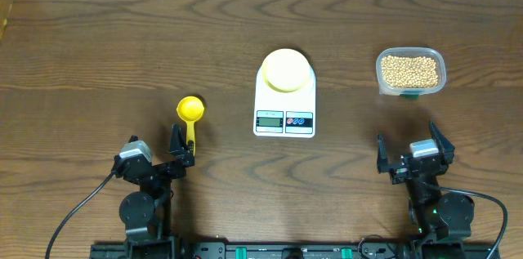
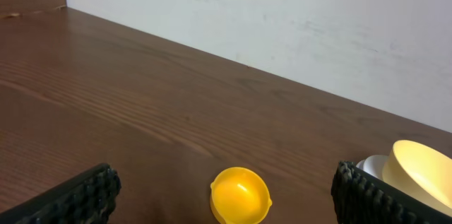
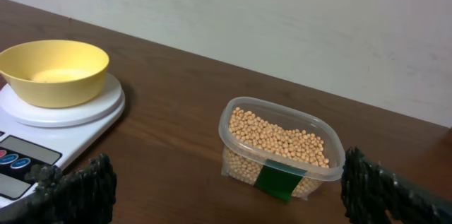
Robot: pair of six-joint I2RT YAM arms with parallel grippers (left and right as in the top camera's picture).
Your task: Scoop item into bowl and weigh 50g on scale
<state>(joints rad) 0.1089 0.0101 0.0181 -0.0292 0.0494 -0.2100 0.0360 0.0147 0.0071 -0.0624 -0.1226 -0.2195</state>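
1. Gripper state: the left gripper (image 1: 155,151) and the right gripper (image 1: 410,143) both stand spread wide and hold nothing.
2. Task items: the soybeans (image 1: 410,71) fill a clear plastic tub (image 1: 381,73) at the right of the table (image 1: 98,46), ahead of the right gripper. The pale yellow bowl (image 1: 285,70) sits on the platform of the white scale (image 1: 284,118) at centre. No beans are visible in the bowl.
3. Tool: the yellow scoop (image 1: 190,110) lies flat ahead of the left gripper, cup away from the arm and handle towards its inner finger. Whether handle and finger touch cannot be determined.
4. Stage, as judged: scooping has not begun.
5. Risk, pickup: the handle lies low on the wood. A shallow pinch is likely to let it slip or twist.
6. Risk, tub: it looks light. A scoop pushed in from one side may slide or tip it unless the right gripper braces it.
7. Risk, transfer: the tub and bowl are well apart. A tilted scoop would shed beans, which roll.
8. Risk, weighing: a full scoop may overshoot the target. Contact with the bowl would disturb the reading. The display cannot be read from here.
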